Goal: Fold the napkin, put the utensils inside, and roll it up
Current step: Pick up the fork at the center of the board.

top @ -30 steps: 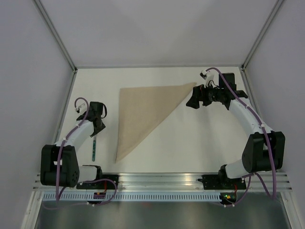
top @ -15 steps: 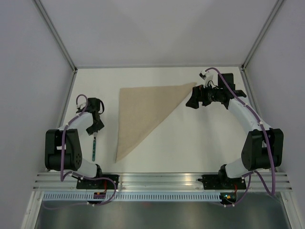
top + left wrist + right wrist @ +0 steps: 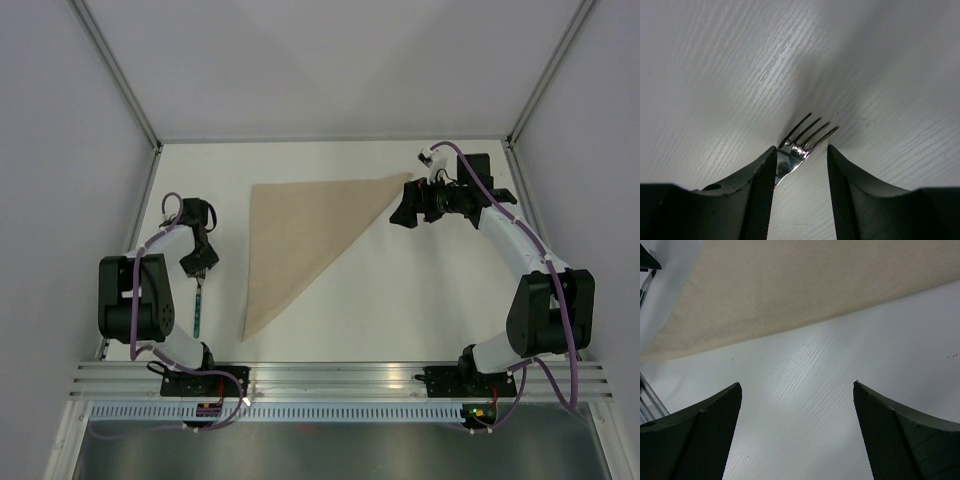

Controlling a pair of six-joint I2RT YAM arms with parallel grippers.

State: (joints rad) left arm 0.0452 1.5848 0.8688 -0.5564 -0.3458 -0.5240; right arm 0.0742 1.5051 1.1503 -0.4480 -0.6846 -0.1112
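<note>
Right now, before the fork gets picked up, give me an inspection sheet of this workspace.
Surface: white table, matte.
Job's things: napkin folded into a triangle, lying flat; fork left of it, apart.
Clutter: nothing seen.
Grippers: left gripper open, at the fork's head; right gripper open over bare table by the napkin's right corner.
Cables: purple cables run along both arms.
Surroundings: white walls, metal frame posts.

Bright, even, diffuse light on the white table (image 3: 400, 290); glare on fork (image 3: 800, 145) tines; soft shadows.
</note>
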